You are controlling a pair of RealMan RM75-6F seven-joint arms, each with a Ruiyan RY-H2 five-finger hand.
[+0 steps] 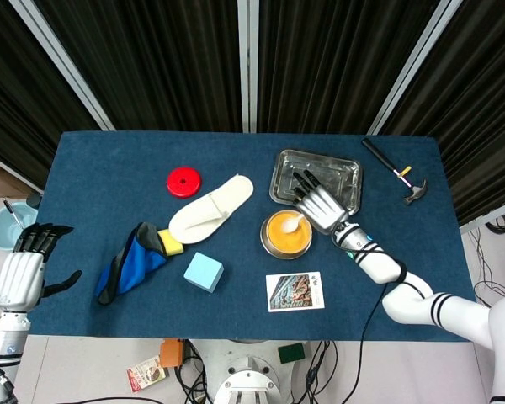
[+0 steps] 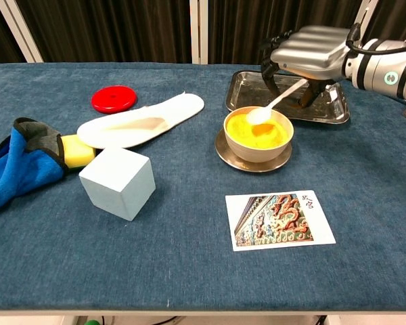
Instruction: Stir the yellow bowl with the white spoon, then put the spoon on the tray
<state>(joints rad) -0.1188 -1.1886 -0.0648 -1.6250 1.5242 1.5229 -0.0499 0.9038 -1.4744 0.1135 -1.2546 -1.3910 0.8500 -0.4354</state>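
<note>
The yellow bowl (image 1: 285, 235) (image 2: 257, 134) sits on a metal saucer right of centre. My right hand (image 1: 321, 207) (image 2: 310, 57) holds the white spoon (image 1: 291, 223) (image 2: 273, 105) by its handle, raised so that the spoon's scoop hangs just over the bowl's yellow contents. The steel tray (image 1: 344, 176) (image 2: 331, 110) lies right behind the bowl, partly covered by the hand. My left hand (image 1: 25, 268) hangs off the table's left edge with fingers apart, holding nothing.
A picture card (image 1: 295, 291) lies in front of the bowl. A light blue cube (image 1: 203, 272), a blue cloth (image 1: 130, 263) with a yellow sponge (image 1: 170, 245), a white slipper (image 1: 211, 208) and a red disc (image 1: 183, 181) fill the left half. A hammer (image 1: 400, 172) lies far right.
</note>
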